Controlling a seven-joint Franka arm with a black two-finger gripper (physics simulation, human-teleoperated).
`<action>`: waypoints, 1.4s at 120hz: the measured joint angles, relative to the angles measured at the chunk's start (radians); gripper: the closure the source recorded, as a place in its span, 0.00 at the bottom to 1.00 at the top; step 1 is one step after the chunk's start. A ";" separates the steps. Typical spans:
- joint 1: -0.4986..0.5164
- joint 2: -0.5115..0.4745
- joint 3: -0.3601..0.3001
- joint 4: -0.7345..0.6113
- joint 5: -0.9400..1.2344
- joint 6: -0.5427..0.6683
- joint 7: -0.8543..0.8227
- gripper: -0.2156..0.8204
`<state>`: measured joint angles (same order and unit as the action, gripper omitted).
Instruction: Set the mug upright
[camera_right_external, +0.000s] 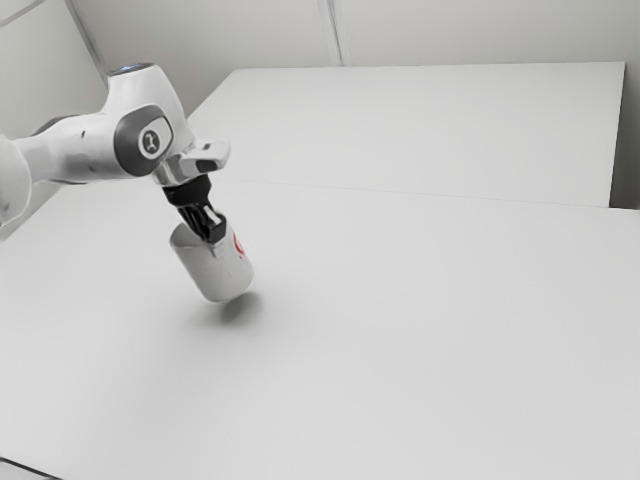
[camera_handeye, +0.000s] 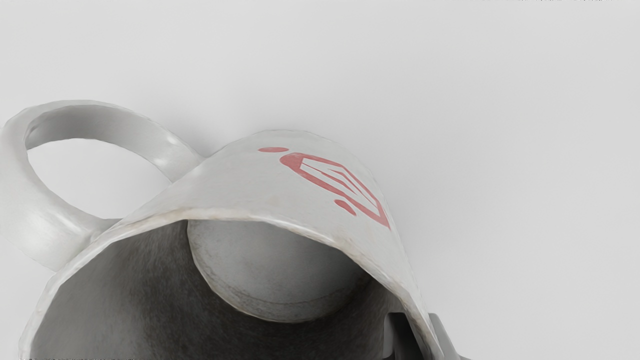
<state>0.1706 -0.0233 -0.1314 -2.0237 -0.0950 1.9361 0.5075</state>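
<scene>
The white mug (camera_right_external: 218, 275), with a red emblem (camera_handeye: 295, 161) and looped handle (camera_handeye: 40, 220), is at the desk's (camera_right_external: 400, 350) left in the exterior view. It sits below the tool (camera_right_external: 213, 238), whose fingers pinch its wall from inside and outside. Its long axis slants, mouth up toward the exterior view's left, base down toward its right.

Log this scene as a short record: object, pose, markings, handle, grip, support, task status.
object: white mug
pose: tilted, mouth up toward the exterior view's left, base down toward its right
markings: red print on the outer wall
handle: looped handle, outside the grip
grip: gripper shut on the mug's wall, one finger inside, one outside
support: shadow on table; base contact unclear
task status: not yet upright
</scene>
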 joint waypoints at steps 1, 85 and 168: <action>-0.003 -0.001 -0.001 -0.006 0.003 0.006 -0.005 0.96; 0.048 0.116 -0.016 -0.058 0.091 0.225 -0.274 0.41; -0.009 0.213 -0.004 0.608 0.088 -0.294 -0.351 0.22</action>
<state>0.1620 0.1900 -0.1353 -1.4156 -0.0069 1.6418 0.1567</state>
